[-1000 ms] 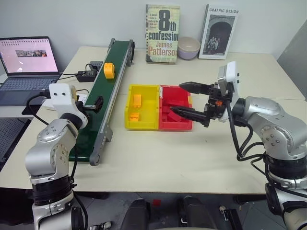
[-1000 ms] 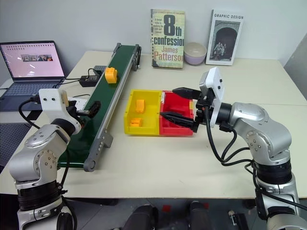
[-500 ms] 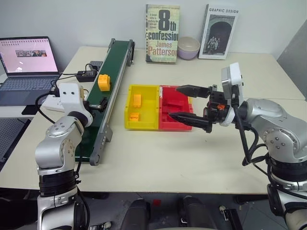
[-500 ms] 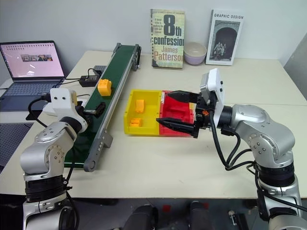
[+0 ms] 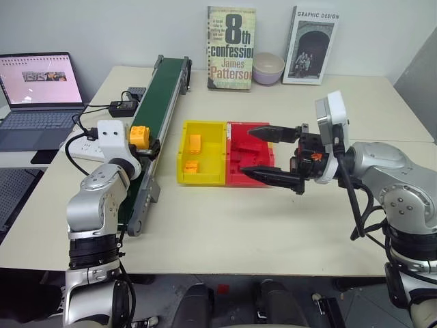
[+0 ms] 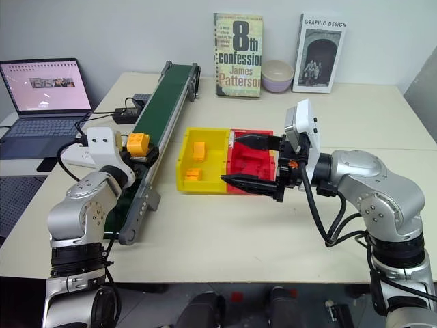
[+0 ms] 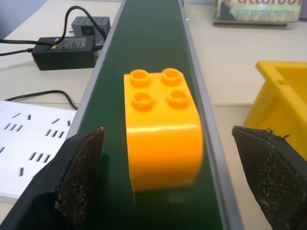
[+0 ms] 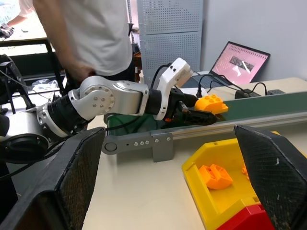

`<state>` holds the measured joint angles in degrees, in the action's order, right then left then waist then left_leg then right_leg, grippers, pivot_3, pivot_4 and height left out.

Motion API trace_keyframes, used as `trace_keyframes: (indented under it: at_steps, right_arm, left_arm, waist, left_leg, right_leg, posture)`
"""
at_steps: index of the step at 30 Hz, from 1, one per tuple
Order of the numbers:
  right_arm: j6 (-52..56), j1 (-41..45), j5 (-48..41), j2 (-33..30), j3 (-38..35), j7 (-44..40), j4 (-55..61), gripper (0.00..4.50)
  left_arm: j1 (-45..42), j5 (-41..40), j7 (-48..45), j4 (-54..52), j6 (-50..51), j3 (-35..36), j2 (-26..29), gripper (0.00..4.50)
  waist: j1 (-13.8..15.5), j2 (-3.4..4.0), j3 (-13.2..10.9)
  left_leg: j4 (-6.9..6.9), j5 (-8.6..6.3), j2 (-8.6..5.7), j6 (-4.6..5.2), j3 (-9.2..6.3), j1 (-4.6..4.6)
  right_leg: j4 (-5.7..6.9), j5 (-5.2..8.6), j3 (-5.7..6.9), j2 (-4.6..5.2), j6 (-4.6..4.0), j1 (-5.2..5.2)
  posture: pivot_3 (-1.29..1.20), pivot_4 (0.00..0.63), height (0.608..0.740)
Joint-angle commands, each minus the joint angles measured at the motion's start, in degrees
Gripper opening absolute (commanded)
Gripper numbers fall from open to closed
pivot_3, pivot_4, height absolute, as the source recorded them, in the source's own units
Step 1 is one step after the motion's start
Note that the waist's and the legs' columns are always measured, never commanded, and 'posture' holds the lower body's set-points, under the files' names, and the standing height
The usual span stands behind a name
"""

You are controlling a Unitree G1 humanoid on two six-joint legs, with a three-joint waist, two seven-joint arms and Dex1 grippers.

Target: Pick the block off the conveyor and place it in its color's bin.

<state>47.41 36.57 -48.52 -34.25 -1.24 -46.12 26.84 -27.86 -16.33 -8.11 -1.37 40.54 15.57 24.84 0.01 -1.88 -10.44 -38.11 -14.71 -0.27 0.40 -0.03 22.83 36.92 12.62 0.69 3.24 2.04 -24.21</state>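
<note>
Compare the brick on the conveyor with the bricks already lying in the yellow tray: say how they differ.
The block stands alone and upright on the conveyor, between the open fingers of the left gripper; the two orange bricks lie inside the yellow tray, apart from either gripper. The block looks the chunkier, with four studs in a square on top; the tray's bricks look smaller and flatter. All share the same orange-yellow plastic.

You'll see the block [image 5: 139, 135] has ridden down the belt [image 5: 158, 96] from the upper left toward frame centre-left. Your left gripper [image 7: 168, 182] has come forward to meet it, jaws wide on either side. The right gripper [image 5: 273, 153] has stayed at about the same height over the red tray [image 5: 240, 179].
</note>
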Motion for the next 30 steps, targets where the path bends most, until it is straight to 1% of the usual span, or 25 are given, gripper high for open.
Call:
trace_keyframes:
  at_steps: [1, 4, 10, 13, 16, 19, 22, 26, 30]
  right_arm:
    - [0.1, 1.4, -1.7, -0.6, -2.2, 0.9, 1.6, 4.5]
    - [0.0, 2.1, -1.8, -0.7, -2.2, 0.8, 0.6, 4.5]
    - [-0.9, 3.9, -1.0, -0.8, -2.0, -0.3, -2.3, 4.5]
    - [-1.3, 4.2, -0.6, -0.9, -1.8, -0.8, -3.0, 4.5]
    - [-1.4, 4.4, -0.4, -1.0, -1.7, -0.7, -3.6, 4.5]
    - [-1.0, 3.4, -0.4, -1.6, -1.5, -0.4, -2.0, 4.5]
    - [-0.2, 3.3, -0.8, -1.5, -2.0, 1.7, -0.9, 4.5]
    - [1.8, 3.0, -1.1, -1.2, -3.5, 7.4, 1.6, 4.5]
    - [2.4, 1.1, 3.3, -4.9, -1.5, 9.5, 5.2, 4.5]
  left_arm:
    - [0.1, -0.7, 0.5, -2.7, 0.1, 1.6, -0.3, 4.05]
    - [0.8, -1.9, 1.7, -4.4, 2.7, 3.3, -1.3, 3.51]
    - [2.4, -2.5, 4.6, -8.8, 6.5, 5.1, -2.9, 2.26]
    - [2.5, -2.2, 5.8, -9.5, 7.3, 5.9, -3.0, 1.75]
    - [1.7, -2.3, 6.2, -9.8, 7.7, 6.6, -2.7, 1.72]
    - [-0.4, -3.2, 4.4, -9.4, 7.2, 6.1, -1.5, 1.72]
    - [-3.4, -3.4, 2.1, -7.6, 7.6, 4.2, 0.0, 1.72]
    - [-10.1, -2.7, -7.1, -2.1, 6.4, -3.7, 3.6, 1.72]
    - [-16.7, -0.6, -18.2, 5.2, 1.7, -12.9, 5.7, 1.72]
  waist:
    - [0.0, 0.0, 0.0]
    - [0.0, 0.0, 0.0]
    - [0.0, 0.0, 0.0]
    - [0.0, 0.0, 0.0]
    - [0.0, 0.0, 0.0]
    - [0.0, 0.0, 0.0]
    - [0.0, 0.0, 0.0]
    - [0.2, 0.0, 0.0]
    - [0.3, 0.0, 0.0]
  left_leg:
    - [0.0, 0.0, 0.0, 0.0, 0.0, 0.0]
    - [0.0, 0.0, 0.0, 0.0, 0.0, 0.0]
    - [0.0, 0.0, 0.01, 0.0, 0.0, 0.0]
    - [0.0, 0.0, 0.01, 0.0, -0.02, -0.01]
    - [0.0, 0.0, 0.0, 0.0, 0.0, 0.0]
    - [0.0, 0.0, 0.0, 0.0, -0.01, 0.02]
    - [0.0, 0.0, 0.0, 0.0, -0.03, 0.04]
    - [-0.02, 0.0, -0.05, 0.0, -0.03, 0.04]
    - [-0.01, 0.0, -0.12, 0.0, 0.08, 0.06]
  right_leg:
    - [0.0, 0.0, 0.0, 0.01, 0.0, 0.0]
    - [-0.01, 0.0, 0.0, 0.04, 0.0, 0.0]
    - [0.0, 0.0, -0.01, 0.04, 0.0, 0.0]
    - [0.01, 0.0, 0.01, 0.04, 0.0, 0.01]
    - [0.0, 0.0, 0.0, 0.02, 0.0, 0.0]
    - [-0.01, 0.0, 0.01, 0.02, 0.0, -0.01]
    - [-0.01, 0.0, 0.03, 0.02, 0.0, -0.01]
    - [0.01, 0.0, 0.06, -0.08, 0.0, 0.0]
    - [-0.06, 0.0, 0.05, -0.07, 0.0, -0.01]
  posture:
    - [0.0, 0.15, 0.74]
    - [0.0, 0.15, 0.74]
    - [0.0, 0.15, 0.74]
    - [0.0, 0.15, 0.74]
    - [0.0, 0.15, 0.74]
    - [0.0, 0.15, 0.74]
    - [0.0, 0.15, 0.74]
    - [0.0, 0.15, 0.74]
    - [0.0, 0.15, 0.74]
